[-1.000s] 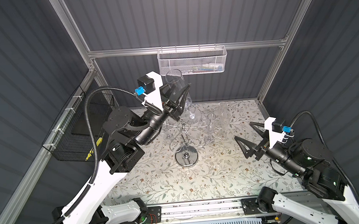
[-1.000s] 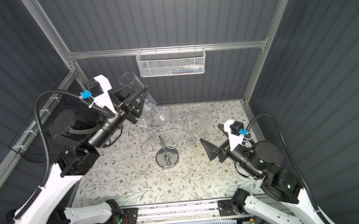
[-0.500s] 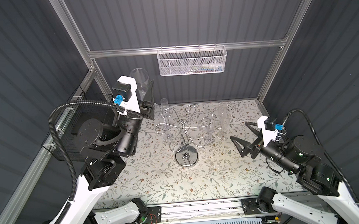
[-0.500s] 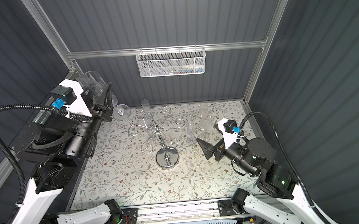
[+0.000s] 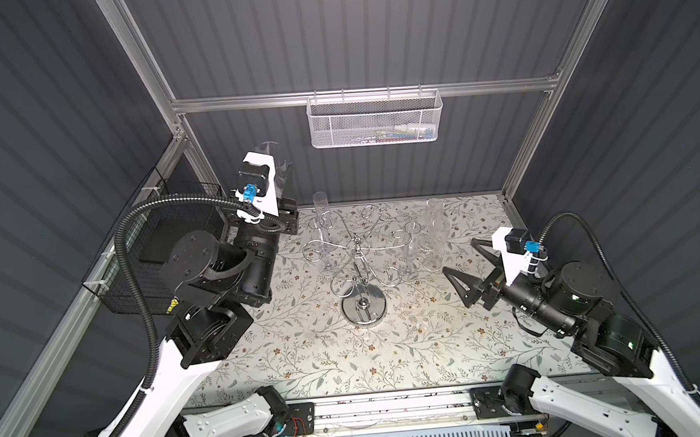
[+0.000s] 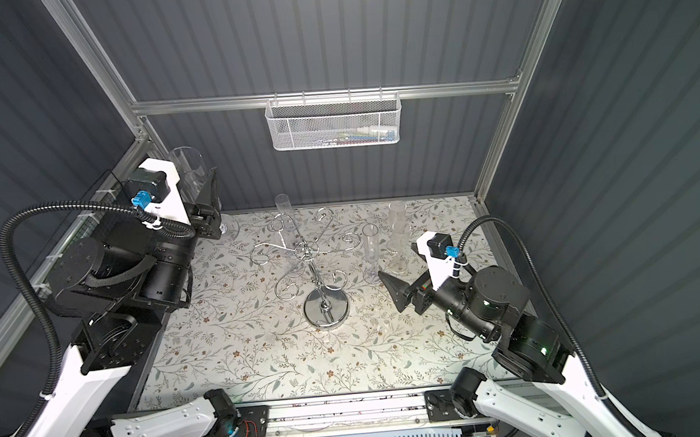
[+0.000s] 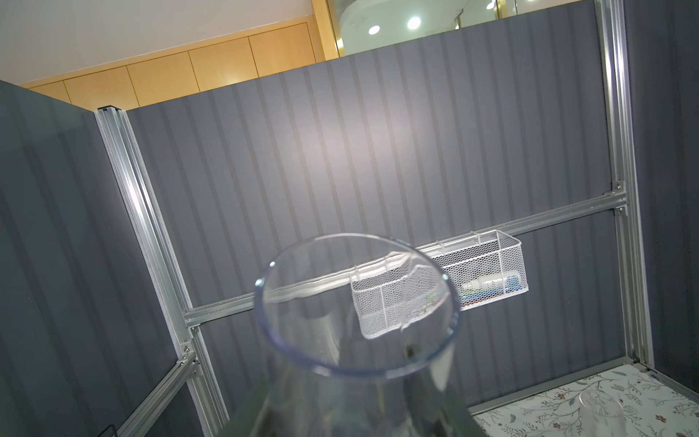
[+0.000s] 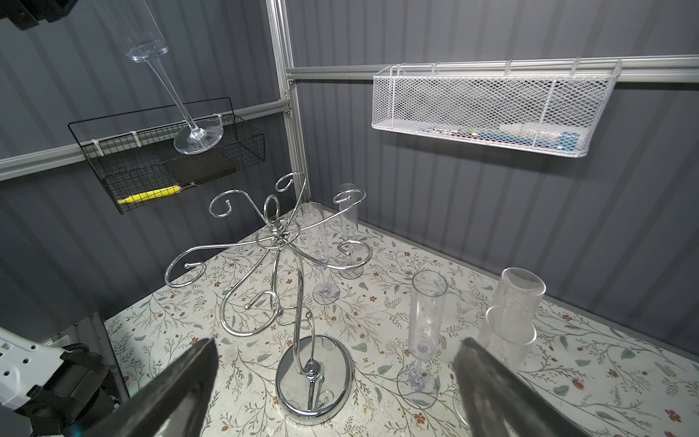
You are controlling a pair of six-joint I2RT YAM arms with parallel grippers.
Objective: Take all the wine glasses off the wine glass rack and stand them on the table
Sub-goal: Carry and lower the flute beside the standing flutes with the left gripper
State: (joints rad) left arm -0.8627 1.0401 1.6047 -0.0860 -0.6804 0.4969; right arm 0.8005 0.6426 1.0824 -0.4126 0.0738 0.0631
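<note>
The wine glass (image 5: pixel 279 162) (image 6: pixel 188 170) is clear, rim up and tilted, raised near the left rear corner. My left gripper (image 5: pixel 284 184) (image 6: pixel 200 189) is shut on its bowl. The bowl's rim (image 7: pixel 357 302) fills the lower middle of the left wrist view and partly hides the fingers. The right wrist view shows its stem and foot (image 8: pixel 197 137) hanging in the air, apart from the rack. The wine glass rack (image 5: pixel 358 248) (image 6: pixel 309 253) (image 8: pixel 278 234) stands mid-table with nothing on its hooks. My right gripper (image 5: pixel 459 255) (image 6: pixel 396 260) (image 8: pixel 334 344) is open to the right of the rack, its jaws empty.
Clear flutes (image 5: pixel 321 213) (image 8: pixel 425 318) and other stemmed glasses (image 5: pixel 434 222) (image 8: pixel 510 321) stand on the floral tabletop around the rack. A white mesh basket (image 5: pixel 375 120) hangs on the back wall. A black wire basket (image 5: pixel 154 240) (image 8: pixel 151 166) hangs on the left wall.
My left arm has swung left and back with the wine glass, from above the rack to the left rear corner. The right gripper has drifted slightly and stays open.
</note>
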